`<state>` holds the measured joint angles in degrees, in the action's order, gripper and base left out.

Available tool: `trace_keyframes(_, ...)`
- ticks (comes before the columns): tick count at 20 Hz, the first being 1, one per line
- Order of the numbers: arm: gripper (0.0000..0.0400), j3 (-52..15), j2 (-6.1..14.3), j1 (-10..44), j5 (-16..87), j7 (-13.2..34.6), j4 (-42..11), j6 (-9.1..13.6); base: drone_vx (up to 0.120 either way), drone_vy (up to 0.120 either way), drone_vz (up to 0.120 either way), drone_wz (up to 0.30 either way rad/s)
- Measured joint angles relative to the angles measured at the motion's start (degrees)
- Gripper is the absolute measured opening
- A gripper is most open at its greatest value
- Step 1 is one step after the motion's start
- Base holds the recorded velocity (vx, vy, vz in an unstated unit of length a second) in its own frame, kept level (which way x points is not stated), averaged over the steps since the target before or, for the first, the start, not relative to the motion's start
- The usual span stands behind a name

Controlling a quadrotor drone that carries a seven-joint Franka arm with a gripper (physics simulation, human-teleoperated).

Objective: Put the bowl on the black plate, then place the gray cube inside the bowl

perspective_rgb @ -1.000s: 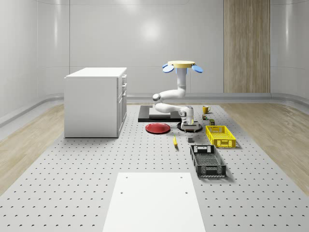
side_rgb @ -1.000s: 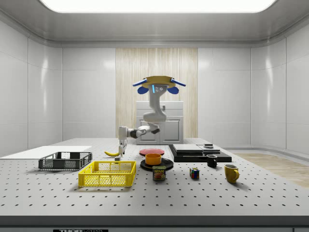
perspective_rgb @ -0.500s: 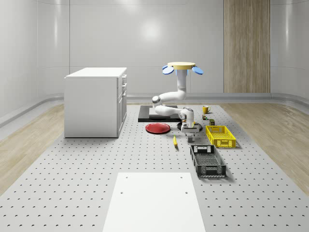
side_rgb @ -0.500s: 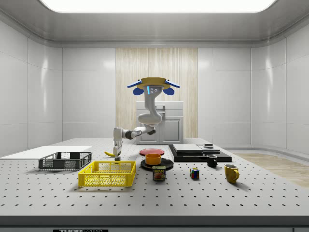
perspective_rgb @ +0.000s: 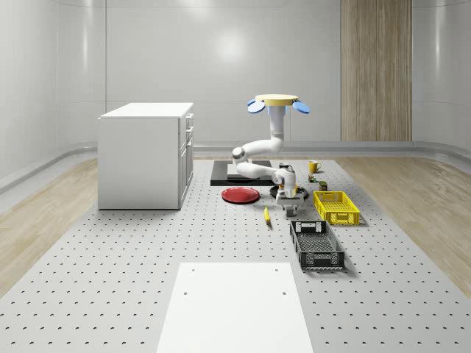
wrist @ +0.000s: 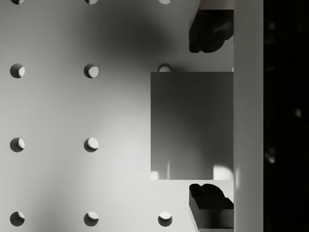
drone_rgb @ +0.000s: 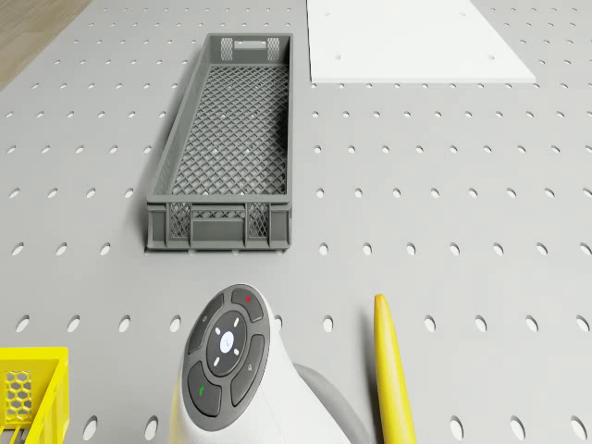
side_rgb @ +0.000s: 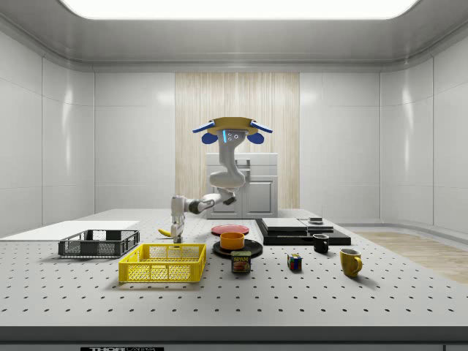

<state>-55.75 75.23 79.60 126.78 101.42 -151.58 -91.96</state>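
the gray cube (wrist: 191,125) lies flat on the perforated table (perspective_rgb: 110,279), between the spread fingertips (wrist: 206,29) of the gripper (wrist: 207,113), which is released and not touching it. the orange bowl (side_rgb: 232,240) sits on the black plate (side_rgb: 252,249). the drone (perspective_rgb: 277,101) hovers above the table in a pale-walled room.

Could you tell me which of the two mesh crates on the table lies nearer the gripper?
By the side view, the yellow crate, right by the wrist, seems nearer the gripper; the grey crate sits farther off.
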Motion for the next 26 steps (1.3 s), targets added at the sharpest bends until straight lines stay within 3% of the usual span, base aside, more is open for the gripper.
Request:
trace_keyframes(15,0.0400,1.8,-1.0,-0.4,2.0,-0.6,1.0,-0.4,0.000,0.000,0.000,0.000)
trace_keyframes(20,0.0297,2.0,-1.3,-0.7,2.3,-0.8,0.9,-0.2,0.000,0.000,0.000,0.000)
trace_keyframes(26,0.0261,2.2,-1.6,-1.1,2.5,-1.0,0.8,0.2,0.000,0.000,0.000,0.000)
